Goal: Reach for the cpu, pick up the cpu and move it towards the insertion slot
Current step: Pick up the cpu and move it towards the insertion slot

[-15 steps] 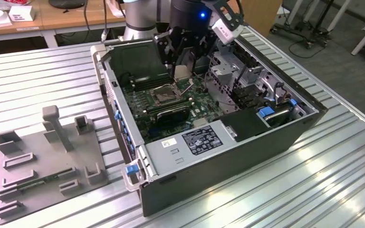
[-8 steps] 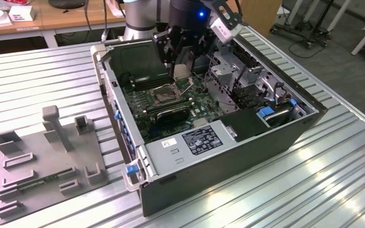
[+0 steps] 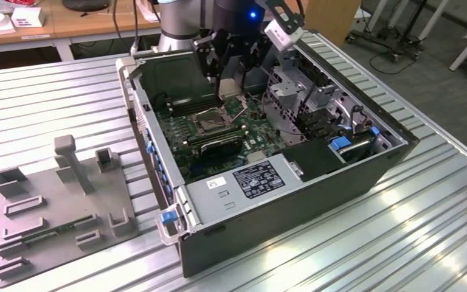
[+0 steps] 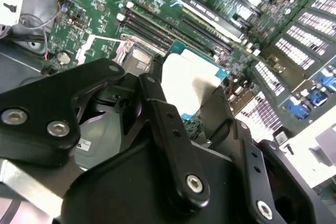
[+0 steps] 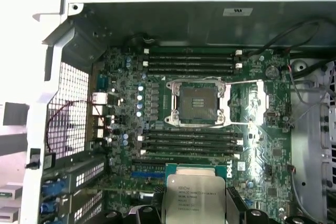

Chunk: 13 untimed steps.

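Observation:
My gripper (image 3: pixel 231 90) hangs inside the open computer case, shut on the cpu (image 3: pixel 230 87). In the first wrist view the cpu (image 5: pixel 193 195) is a flat square chip with a silvery top, held by its two side edges between the black fingers (image 5: pixel 237 209). It is held in the air above the green motherboard. The insertion slot (image 5: pixel 198 104) is a silver-framed square socket with a dark centre, lying a short way off from the cpu across a bank of black memory slots. In the second wrist view the cpu (image 4: pixel 191 83) sits between the fingers (image 4: pixel 157 108), with the insertion slot (image 4: pixel 136 59) just past it.
The black case (image 3: pixel 298 201) lies open on a slatted metal table (image 3: pixel 396 243). Long black memory slots (image 5: pixel 191 142) flank the socket. A grey plastic tray (image 3: pixel 63 207) with upright posts and a green memory stick (image 3: pixel 51 232) lies to the exterior view's left. Drive cages and cables line the case's right side.

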Each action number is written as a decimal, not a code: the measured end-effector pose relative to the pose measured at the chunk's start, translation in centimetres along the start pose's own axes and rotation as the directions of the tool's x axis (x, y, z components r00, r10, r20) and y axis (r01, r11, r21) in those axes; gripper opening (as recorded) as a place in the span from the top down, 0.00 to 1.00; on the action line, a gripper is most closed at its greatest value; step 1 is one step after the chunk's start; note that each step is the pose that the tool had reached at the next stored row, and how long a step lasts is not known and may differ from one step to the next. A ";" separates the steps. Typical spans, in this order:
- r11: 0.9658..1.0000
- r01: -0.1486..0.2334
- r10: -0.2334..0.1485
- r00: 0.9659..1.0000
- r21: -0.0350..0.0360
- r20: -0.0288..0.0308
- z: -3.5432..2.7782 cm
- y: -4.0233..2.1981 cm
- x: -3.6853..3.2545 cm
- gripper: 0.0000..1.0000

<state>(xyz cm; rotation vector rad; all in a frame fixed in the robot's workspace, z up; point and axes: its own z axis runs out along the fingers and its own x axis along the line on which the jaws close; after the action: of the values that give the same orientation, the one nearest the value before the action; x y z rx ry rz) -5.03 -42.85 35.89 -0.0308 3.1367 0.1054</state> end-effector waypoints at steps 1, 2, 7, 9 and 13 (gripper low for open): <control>1.000 0.000 0.000 1.000 0.000 0.000 0.03 0.22 0.00 0.46; 1.000 0.000 0.000 1.000 0.000 0.000 0.06 0.47 -0.01 0.46; 1.000 0.000 0.000 1.000 0.000 0.000 0.22 1.65 -0.03 0.46; 1.000 0.000 0.000 1.000 0.000 0.000 0.28 2.04 -0.04 0.46; 1.000 0.000 0.000 1.000 0.000 0.000 0.41 2.71 -0.05 0.46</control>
<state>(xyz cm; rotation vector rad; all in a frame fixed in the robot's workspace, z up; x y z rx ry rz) -5.03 -40.12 35.67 -0.0308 3.1367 0.1054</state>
